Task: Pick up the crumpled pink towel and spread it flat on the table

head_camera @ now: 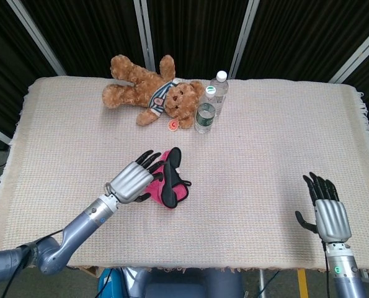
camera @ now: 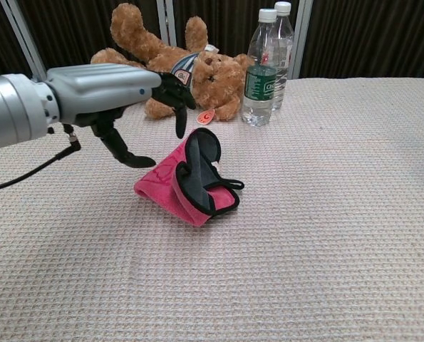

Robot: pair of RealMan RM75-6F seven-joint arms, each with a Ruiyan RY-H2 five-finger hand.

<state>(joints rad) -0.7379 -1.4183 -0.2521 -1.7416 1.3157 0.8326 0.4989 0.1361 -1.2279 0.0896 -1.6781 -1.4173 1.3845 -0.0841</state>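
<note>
The crumpled pink towel point(head_camera: 172, 184) point(camera: 190, 182) with a black edge lies bunched near the middle of the table. My left hand point(head_camera: 133, 178) point(camera: 119, 96) hovers over its left side, fingers spread above the cloth and holding nothing. In the chest view it hangs a little above the towel, thumb pointing down beside it. My right hand point(head_camera: 326, 210) stays over the table's near right corner, fingers apart and empty; the chest view does not show it.
A brown teddy bear point(head_camera: 150, 90) point(camera: 172, 68) lies at the back centre. Two clear water bottles point(head_camera: 207, 107) point(camera: 263, 68) stand right of it. A woven beige cloth point(head_camera: 265, 143) covers the table.
</note>
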